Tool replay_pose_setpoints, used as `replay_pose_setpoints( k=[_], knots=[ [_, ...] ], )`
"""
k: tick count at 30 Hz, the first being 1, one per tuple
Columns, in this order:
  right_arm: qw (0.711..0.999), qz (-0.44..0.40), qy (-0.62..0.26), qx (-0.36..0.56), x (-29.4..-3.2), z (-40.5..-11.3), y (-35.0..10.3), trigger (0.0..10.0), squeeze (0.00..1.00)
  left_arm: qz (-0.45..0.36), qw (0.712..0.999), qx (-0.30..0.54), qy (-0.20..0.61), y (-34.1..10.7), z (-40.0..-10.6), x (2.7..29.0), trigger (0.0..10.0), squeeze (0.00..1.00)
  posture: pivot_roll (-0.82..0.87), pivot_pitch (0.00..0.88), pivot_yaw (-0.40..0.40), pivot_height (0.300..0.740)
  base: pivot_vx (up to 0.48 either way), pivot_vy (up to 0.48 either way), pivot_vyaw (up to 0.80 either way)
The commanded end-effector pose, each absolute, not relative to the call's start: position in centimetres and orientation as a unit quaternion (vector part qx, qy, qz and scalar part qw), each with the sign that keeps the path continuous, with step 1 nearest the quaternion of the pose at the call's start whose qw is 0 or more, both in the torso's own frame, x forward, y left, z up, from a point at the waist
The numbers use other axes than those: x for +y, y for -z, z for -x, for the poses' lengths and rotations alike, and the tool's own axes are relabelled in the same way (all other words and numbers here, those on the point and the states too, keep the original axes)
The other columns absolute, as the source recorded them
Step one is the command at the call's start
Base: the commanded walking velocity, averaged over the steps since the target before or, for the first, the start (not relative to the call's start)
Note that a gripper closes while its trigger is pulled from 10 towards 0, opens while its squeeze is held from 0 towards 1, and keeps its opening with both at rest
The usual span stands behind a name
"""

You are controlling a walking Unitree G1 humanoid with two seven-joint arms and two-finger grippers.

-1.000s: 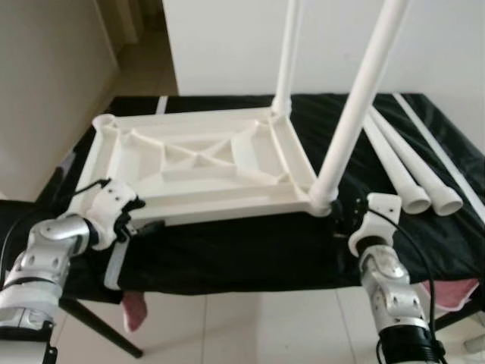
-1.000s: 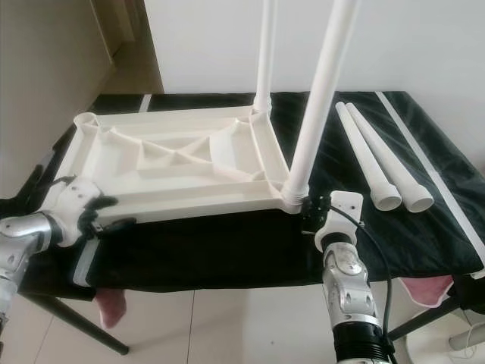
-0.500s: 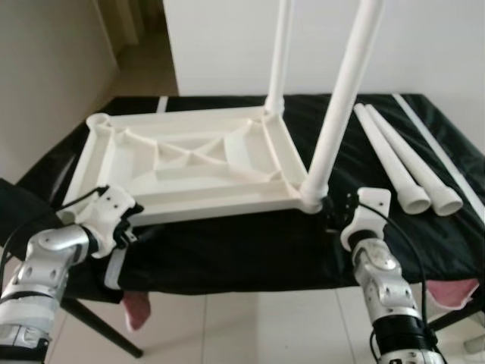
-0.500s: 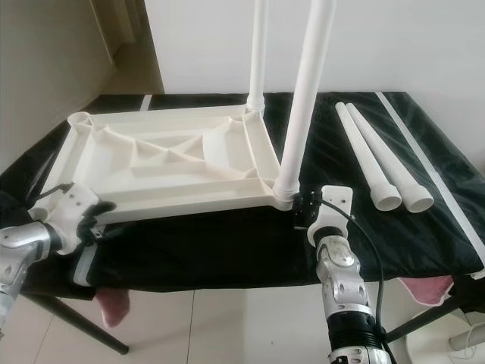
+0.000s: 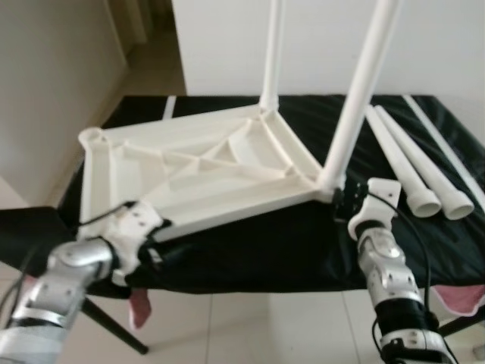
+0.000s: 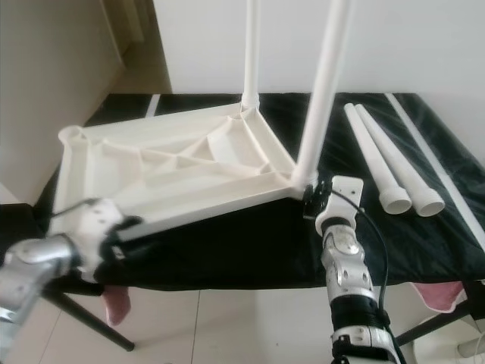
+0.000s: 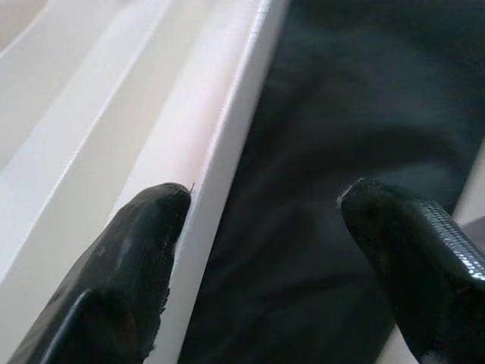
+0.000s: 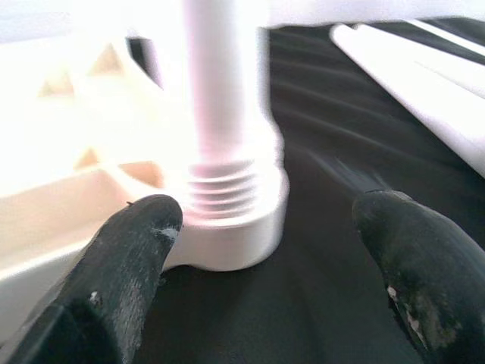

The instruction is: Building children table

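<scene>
Left gripper [image 7: 258, 227], fingers apart, straddles the tabletop [image 5: 189, 163] rim at 8 o'clock; right gripper [image 8: 261, 227], fingers apart, flanks the leg [image 8: 227, 106] socket at 4 o'clock.

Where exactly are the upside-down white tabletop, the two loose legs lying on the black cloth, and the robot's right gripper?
Tabletop [image 5: 197, 163], left eye view, on its ribbed underside.
Loose legs [image 5: 409, 163], left eye view, on the nearer leg's shaft.
Right gripper [image 8: 261, 227], right wrist view, midway between the open fingertips, at the screwed-in leg's socket.

Arms: two jointed silver metal arms with black bands
Wrists: white plastic housings, thin black cable looping along each
Left gripper [image 7: 265, 250]: long black rubbery fingers
Right gripper [image 8: 265, 258]: matching black fingers, scuffed
</scene>
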State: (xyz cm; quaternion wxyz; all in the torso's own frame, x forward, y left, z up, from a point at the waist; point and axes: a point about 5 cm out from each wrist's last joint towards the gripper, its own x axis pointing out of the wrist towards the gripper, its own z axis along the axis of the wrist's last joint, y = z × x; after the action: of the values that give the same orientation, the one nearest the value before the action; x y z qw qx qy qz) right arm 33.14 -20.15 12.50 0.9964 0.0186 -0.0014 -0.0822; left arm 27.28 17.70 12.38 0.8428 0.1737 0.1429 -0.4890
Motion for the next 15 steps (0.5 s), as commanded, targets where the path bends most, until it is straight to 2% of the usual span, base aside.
replay_pose_setpoints(
  k=[1,4,7,9,13,15],
  knots=[
    [0.995,-0.026,0.098,0.003,-20.9,-33.2,-12.2,10.0,0.00,-0.130,0.771,0.198,0.591,-10.4,-25.3,16.2,10.0,0.00,0.03,0.014,0.010,0.740,0.000,0.000,0.00],
    [0.992,-0.029,0.119,0.002,-22.2,-34.0,-12.5,10.0,0.00,-0.109,0.772,0.155,0.606,-11.0,-25.1,12.4,10.0,0.00,0.02,0.014,0.014,0.740,0.000,0.000,0.00],
    [0.992,-0.031,0.123,0.002,-22.5,-34.2,-12.5,10.0,0.00,-0.103,0.773,0.140,0.610,-11.3,-25.0,11.4,10.0,0.00,0.02,0.014,0.014,0.740,0.000,0.000,0.00],
    [0.992,-0.035,0.124,0.002,-22.5,-34.4,-12.6,10.0,0.00,-0.092,0.786,0.109,0.601,-11.9,-25.3,10.0,10.0,0.00,0.02,0.016,0.018,0.740,0.000,0.000,0.00],
    [0.992,-0.043,0.116,-0.001,-21.9,-34.4,-12.5,10.0,0.00,-0.079,0.810,0.094,0.573,-12.9,-26.1,9.9,10.0,0.00,0.03,0.017,0.016,0.740,0.000,0.000,0.00],
    [0.992,-0.043,0.116,-0.001,-21.9,-34.4,-12.5,10.0,0.00,-0.079,0.810,0.094,0.573,-12.9,-26.1,9.9,10.0,0.00,0.03,0.017,0.016,0.740,0.000,0.000,0.00]
  ],
)
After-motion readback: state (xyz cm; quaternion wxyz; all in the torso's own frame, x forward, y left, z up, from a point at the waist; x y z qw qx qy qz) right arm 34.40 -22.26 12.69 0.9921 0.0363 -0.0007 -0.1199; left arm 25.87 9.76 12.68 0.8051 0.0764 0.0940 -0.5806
